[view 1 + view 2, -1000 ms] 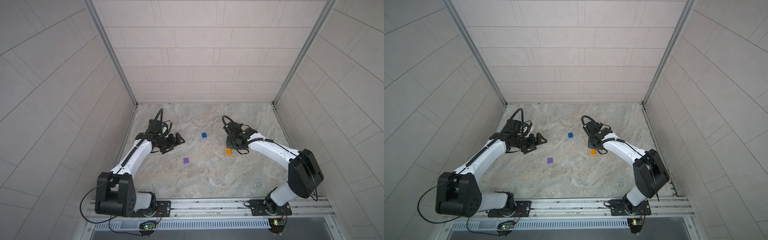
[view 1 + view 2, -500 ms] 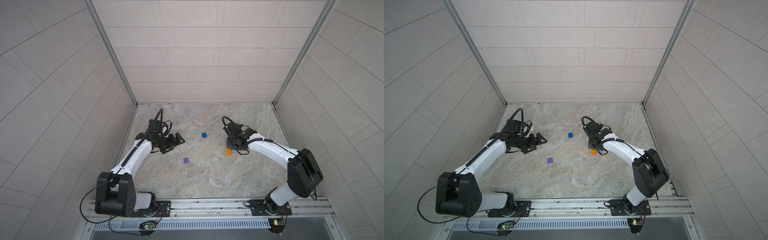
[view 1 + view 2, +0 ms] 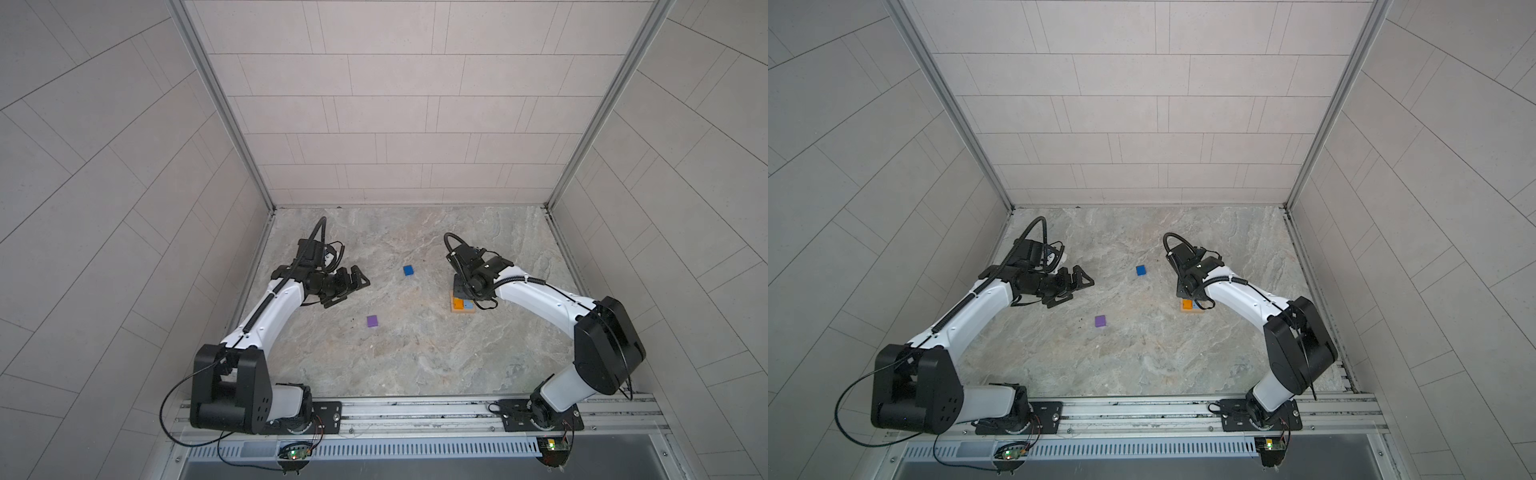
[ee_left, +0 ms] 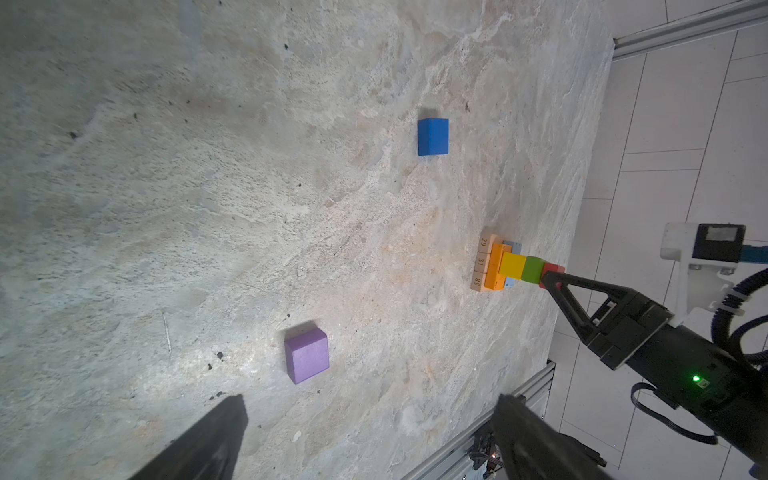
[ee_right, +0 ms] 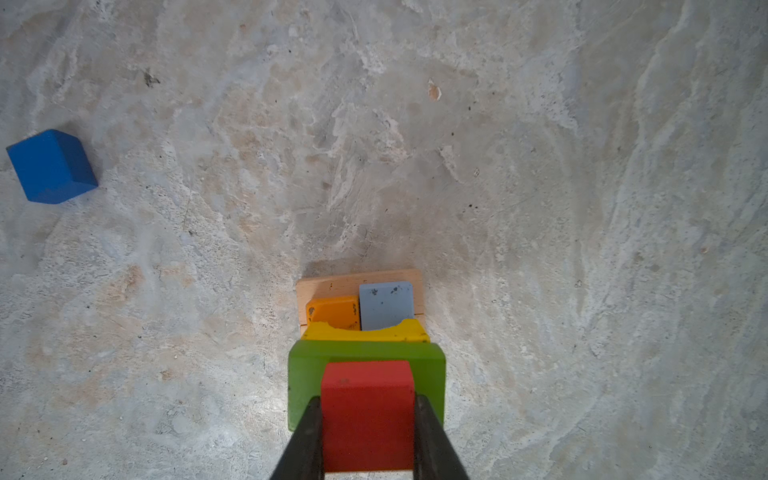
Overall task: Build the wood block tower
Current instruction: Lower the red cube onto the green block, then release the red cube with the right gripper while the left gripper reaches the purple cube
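The wood block tower (image 4: 496, 266) stands right of the floor's middle: tan bars at the base, then an orange bar (image 5: 332, 311) and a light-blue bar (image 5: 386, 303), a yellow bar (image 5: 365, 332) and a green bar (image 5: 365, 353). My right gripper (image 5: 368, 398) is shut on a red cube (image 5: 368, 415) that rests on the green bar. In both top views the right wrist hides most of the tower (image 3: 462, 305) (image 3: 1188, 305). My left gripper (image 3: 357, 282) (image 4: 370, 405) hangs open and empty at the left, apart from all blocks.
A purple cube (image 3: 372, 321) (image 4: 307, 355) lies loose on the stone floor near the left gripper. A dark-blue cube (image 3: 409, 270) (image 5: 52, 166) lies between the two arms, farther back. Tiled walls close in the sides and back, and a metal rail (image 3: 415, 411) runs along the front.
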Robot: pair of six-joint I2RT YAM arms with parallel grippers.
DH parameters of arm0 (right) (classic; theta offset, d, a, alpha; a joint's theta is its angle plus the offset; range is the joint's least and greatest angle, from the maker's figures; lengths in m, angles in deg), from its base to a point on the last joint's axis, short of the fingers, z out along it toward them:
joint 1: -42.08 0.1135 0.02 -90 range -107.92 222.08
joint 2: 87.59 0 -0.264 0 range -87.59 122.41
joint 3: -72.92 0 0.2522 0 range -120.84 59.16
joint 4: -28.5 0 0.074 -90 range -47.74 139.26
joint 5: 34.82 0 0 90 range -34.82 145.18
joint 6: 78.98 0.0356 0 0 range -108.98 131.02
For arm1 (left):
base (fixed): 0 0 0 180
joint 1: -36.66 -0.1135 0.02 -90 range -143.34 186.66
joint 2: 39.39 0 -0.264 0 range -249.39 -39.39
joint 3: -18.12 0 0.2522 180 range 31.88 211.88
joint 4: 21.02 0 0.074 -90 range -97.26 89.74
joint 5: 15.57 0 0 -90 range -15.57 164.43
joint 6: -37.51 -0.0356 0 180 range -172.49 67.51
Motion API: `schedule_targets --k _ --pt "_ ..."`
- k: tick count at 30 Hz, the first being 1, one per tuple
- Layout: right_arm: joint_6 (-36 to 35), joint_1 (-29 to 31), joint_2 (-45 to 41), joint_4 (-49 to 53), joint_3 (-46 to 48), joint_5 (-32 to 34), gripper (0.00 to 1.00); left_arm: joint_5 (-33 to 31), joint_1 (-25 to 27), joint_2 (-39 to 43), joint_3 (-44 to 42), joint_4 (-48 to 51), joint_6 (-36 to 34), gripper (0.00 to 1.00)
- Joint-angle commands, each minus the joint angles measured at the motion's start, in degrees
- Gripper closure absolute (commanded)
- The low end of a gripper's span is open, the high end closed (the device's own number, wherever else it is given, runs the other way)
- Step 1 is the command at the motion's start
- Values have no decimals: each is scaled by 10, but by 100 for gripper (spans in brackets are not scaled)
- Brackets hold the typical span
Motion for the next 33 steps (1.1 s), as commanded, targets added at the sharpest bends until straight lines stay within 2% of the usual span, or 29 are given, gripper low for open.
schedule_targets --k 1,21,33 --pt "0 -1 3 0 0 14 76 1 1 -3 12 9 -11 0" --pt "-1 -1 8 -1 4 13 70 1 1 -6 13 9 -12 0" --pt "-3 -1 5 -2 2 12 59 1 2 -6 12 9 -12 0"
